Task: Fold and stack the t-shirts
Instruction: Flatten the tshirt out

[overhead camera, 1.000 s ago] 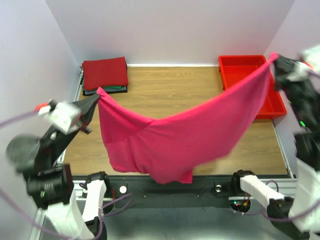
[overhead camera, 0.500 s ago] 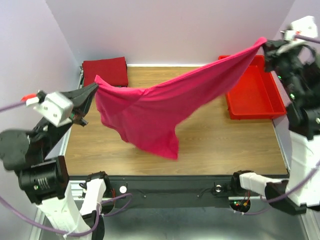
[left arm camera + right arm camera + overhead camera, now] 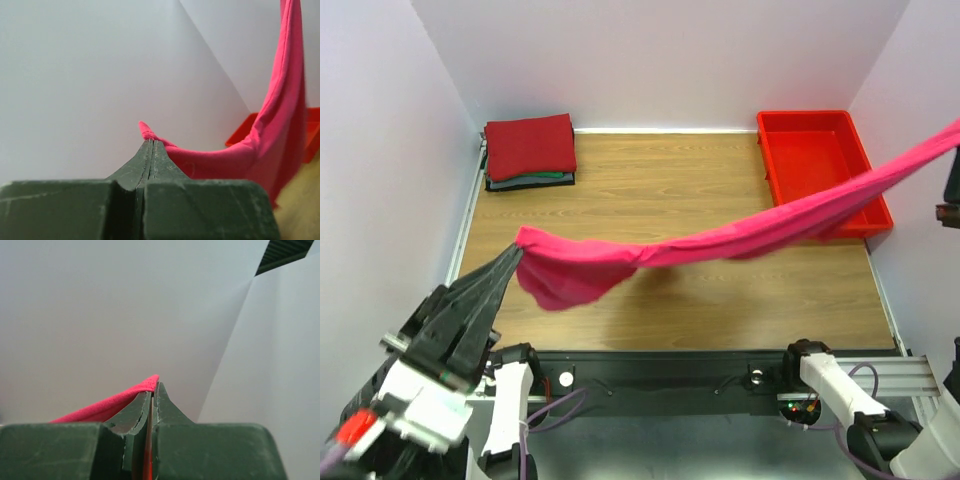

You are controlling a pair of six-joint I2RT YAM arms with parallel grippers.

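L gripper (image 3: 512,258) & R gripper (image 3: 153,387) both clamped on pink tee (image 3: 740,240), strung mid-air across the table (image 3: 700,190).

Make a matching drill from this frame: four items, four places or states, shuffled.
Items:
1. pink t-shirt
2. folded t-shirts
3. red bin
4. left gripper

Places or states:
A. far right of the table
B. shut on a shirt corner
C. far left corner
D. strung through the air, left to right

Pairs: 1-D, 2-C, 3-A, 4-B
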